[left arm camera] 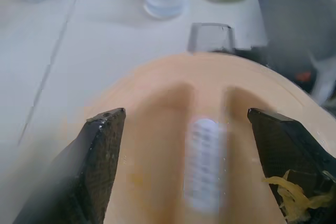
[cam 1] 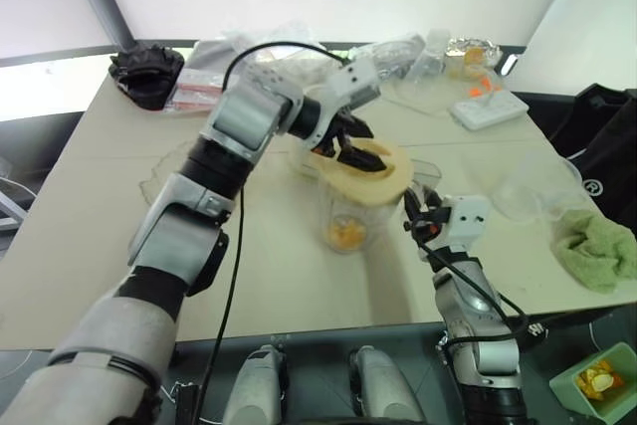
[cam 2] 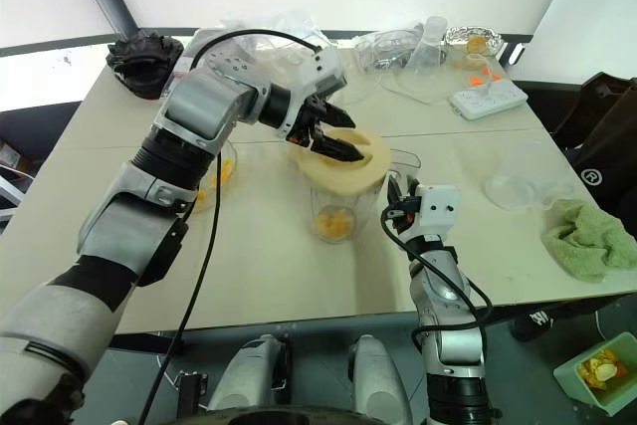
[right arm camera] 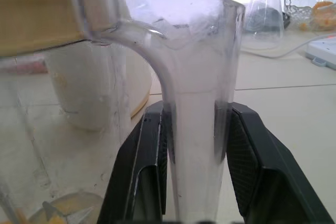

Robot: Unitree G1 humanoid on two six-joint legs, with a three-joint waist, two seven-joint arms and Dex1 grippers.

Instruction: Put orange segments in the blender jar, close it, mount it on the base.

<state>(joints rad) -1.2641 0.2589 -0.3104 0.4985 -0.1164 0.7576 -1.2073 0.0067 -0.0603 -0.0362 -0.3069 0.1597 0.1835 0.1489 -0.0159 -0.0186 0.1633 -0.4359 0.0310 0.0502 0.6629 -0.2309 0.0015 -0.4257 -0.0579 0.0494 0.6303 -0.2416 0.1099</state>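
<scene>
the blender jar (cam 2: 338, 208) is seen upright near the middle of the table (cam 2: 299, 276), with orange segments (cam 2: 334, 222) lying at its bottom. a flat cream lid (cam 2: 348, 168) is set across the jar's rim, slightly tilted. the left gripper (cam 2: 333, 138) is held just over the lid, its two black fingers (left arm camera: 100, 156) spread wide apart on either side of the lid's raised middle, nothing being grasped between them. the jar's clear side handle (right arm camera: 194, 145) is clamped between the fingers of the right gripper (cam 2: 403, 208), which is pressed against it from both sides. the base (right arm camera: 94, 85) is seen through the jar in the right wrist view, standing on the table behind it. a green cloth (cam 2: 589, 238) is laid at the table's right edge, a white power strip (cam 2: 488, 99) lies farther back, and a scalloped clear bowl (cam 2: 474, 43) with orange pieces is placed behind it at the table's back edge.
</scene>
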